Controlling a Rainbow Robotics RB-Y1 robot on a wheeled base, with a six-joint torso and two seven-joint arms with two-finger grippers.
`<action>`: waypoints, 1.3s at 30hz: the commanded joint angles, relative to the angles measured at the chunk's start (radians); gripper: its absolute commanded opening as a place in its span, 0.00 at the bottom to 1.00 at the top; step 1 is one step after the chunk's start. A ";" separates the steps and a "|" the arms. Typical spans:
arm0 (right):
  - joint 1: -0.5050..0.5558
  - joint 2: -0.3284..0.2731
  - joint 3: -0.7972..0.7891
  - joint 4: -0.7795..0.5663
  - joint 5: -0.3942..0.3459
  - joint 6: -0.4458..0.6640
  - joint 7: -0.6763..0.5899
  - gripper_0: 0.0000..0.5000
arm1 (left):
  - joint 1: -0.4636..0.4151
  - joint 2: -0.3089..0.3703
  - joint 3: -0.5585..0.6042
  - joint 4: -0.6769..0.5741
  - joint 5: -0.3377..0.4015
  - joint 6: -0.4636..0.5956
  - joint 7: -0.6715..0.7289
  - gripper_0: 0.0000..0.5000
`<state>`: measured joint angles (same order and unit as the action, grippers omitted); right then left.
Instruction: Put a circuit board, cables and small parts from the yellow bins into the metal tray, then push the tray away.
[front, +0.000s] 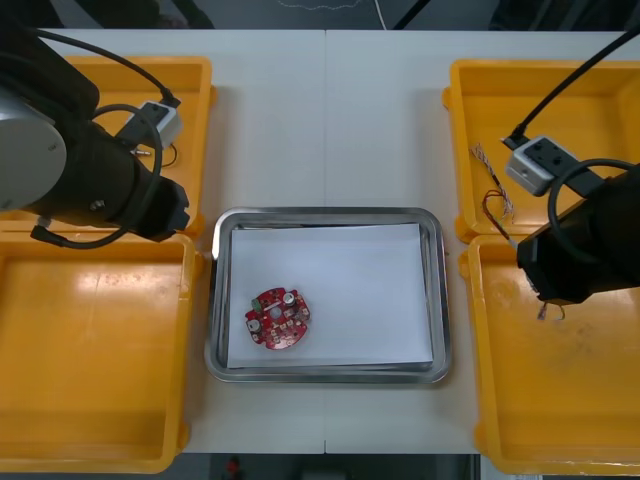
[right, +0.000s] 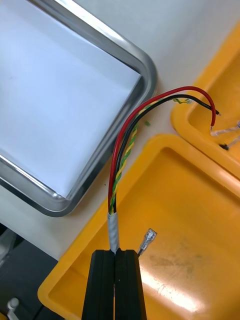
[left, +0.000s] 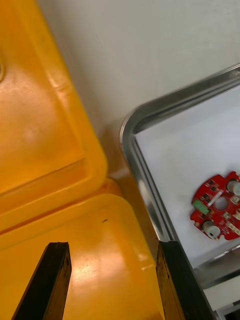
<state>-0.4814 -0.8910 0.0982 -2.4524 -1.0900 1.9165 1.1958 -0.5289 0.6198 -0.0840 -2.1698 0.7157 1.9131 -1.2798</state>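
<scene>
The right pincer (right: 116, 252) is clamping the taped end of a cable (right: 121, 150) made of red, black and twisted yellow-green strands. Its fingers are standing apart only by the width of that taped end. It is hanging over the near right bin (front: 560, 420), at the corner closest to the tray (front: 325, 214).

The cable's long axis is running away from the fingertips, roughly along the tray's right rim. Its loose ends are reaching over the far right bin (front: 580, 90). The tray is lying to the robot's left of this pincer, just beside the bin, so the right arm is the nearer one. The coming move is probably calling for a sideways carry over the rim.

A circuit board (front: 277, 319) is already lying on the tray's white inside. The left pincer (left: 112, 280) is moving fully released, holding nothing, above the near left bin (front: 90, 350).
</scene>
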 joint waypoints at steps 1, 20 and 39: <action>-0.143 0.037 0.132 0.006 0.001 0.003 0.030 0.00 | -0.063 0.046 0.055 0.051 -0.064 0.007 0.005 1.00; -0.279 0.242 0.485 0.089 0.275 0.003 0.398 0.00 | -0.181 0.098 0.139 0.396 -0.125 -0.058 -0.243 1.00; -0.279 0.253 0.788 0.309 0.427 -0.179 0.499 0.00 | -0.241 0.098 0.069 0.663 -0.084 -0.364 -0.727 1.00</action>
<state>-0.7299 -0.6594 0.8373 -2.1597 -0.6922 1.7683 1.6643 -0.7179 0.6778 0.0136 -1.5327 0.6148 1.5975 -1.7686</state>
